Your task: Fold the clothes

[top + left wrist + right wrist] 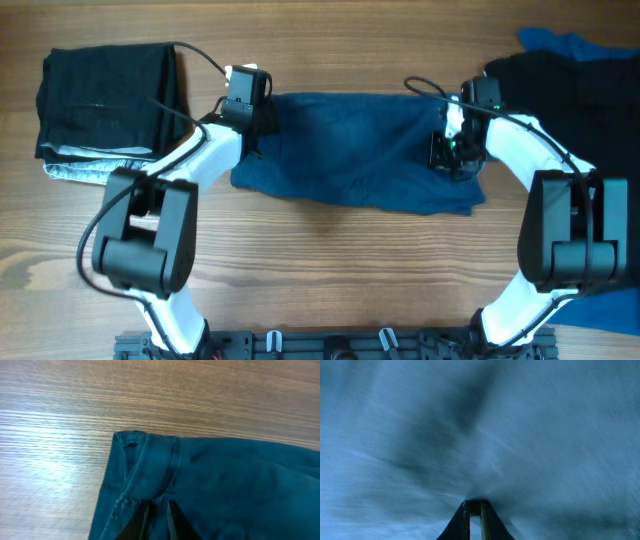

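Observation:
The clothes in hand are dark navy-blue shorts (360, 150), lying flat across the middle of the wooden table (330, 260). My left gripper (257, 128) is at their upper left corner, near the waistband seam (172, 462). Its jaws (159, 505) stand close together with nothing held between them. My right gripper (455, 155) is down on the right part of the shorts. In the right wrist view the blurred navy cloth (470, 425) fills the frame and puckers toward the shut fingertips (474, 504).
A folded black garment (105, 95) sits on a light grey one (85, 170) at the back left. At the back right lie a black garment (570, 90) and a brighter blue one (560, 42). More blue cloth (612, 312) shows at the front right edge.

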Controlling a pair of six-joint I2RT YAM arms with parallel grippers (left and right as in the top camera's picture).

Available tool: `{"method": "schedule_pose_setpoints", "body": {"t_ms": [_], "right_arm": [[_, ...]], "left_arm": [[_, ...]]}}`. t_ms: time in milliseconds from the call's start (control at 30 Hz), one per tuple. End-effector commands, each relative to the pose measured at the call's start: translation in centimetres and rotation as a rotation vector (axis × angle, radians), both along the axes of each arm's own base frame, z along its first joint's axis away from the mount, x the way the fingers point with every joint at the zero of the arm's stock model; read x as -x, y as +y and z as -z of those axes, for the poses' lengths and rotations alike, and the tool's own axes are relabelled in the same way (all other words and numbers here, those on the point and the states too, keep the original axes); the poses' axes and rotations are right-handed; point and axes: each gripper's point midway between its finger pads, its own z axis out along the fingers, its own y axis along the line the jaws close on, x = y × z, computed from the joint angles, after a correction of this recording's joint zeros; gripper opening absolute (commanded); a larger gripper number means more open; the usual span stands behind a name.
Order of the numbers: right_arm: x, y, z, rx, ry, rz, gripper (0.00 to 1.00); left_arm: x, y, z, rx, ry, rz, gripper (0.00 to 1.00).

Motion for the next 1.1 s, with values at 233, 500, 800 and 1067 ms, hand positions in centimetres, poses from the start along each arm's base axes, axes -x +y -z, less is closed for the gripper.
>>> {"method": "schedule_pose_setpoints", "body": {"t_ms": [233, 500, 800, 1067], "right_arm": [[0.8, -5.0, -1.3, 0.268, 0.022, 0.172, 0.05], [-0.5, 11.8, -12.8, -0.444, -0.23, -0.311, 0.04], [1.7, 15.9, -4.2, -0.323, 0.008, -0.276, 0.05], [4.6, 14.7, 1.6, -0.264, 0.229, -0.239, 0.04]], "left_arm": [[-2.6, 0.3, -1.2, -0.001, -0.096, 0.001, 0.06], [-0.3, -4.5, -10.4, 0.23, -0.171, 0.207, 0.04], [-0.9, -7.0, -3.3, 0.323, -0.057, 0.283, 0.06], [-1.8, -5.0, 4.0, 0.255, 0.014, 0.206, 0.05]]}}
